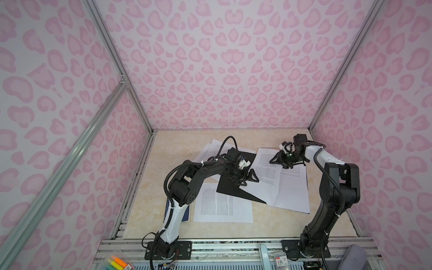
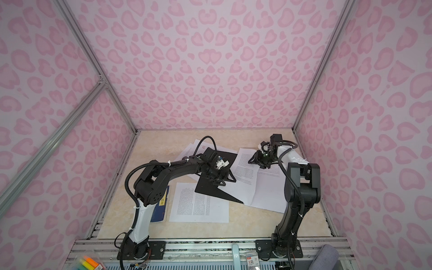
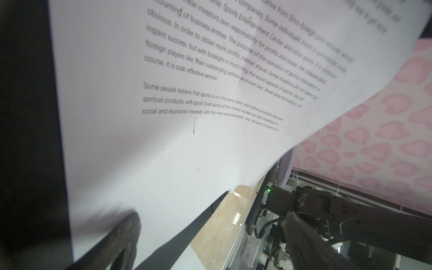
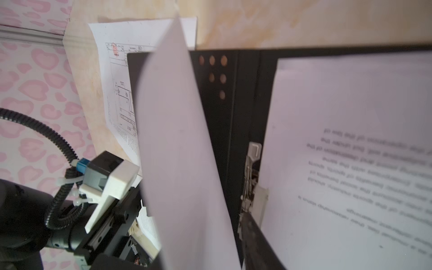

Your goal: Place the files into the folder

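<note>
Files (image 1: 223, 205) lie loose on and around the open folder (image 1: 230, 185) on the table (image 1: 280, 224).
Near the front, one printed sheet (image 2: 198, 203) lies flat, with a blue book (image 2: 160, 214) just left of it, partly under the left arm (image 1: 177, 210). Behind it the folder lies open in the middle, black side up. More sheets (image 1: 289, 189) lie on its right half, beside its metal clip (image 4: 251, 173). The left gripper (image 1: 247, 181) hangs over the folder's left half, fingers spread wide, holding nothing. Farther back on the right, the right gripper (image 1: 280, 163) is over those sheets; a curled sheet (image 4: 182, 152) stands up by it, and I cannot tell if its fingers pinch it. Far left, a drawing sheet (image 1: 218, 145) pokes out from under the folder.
</note>
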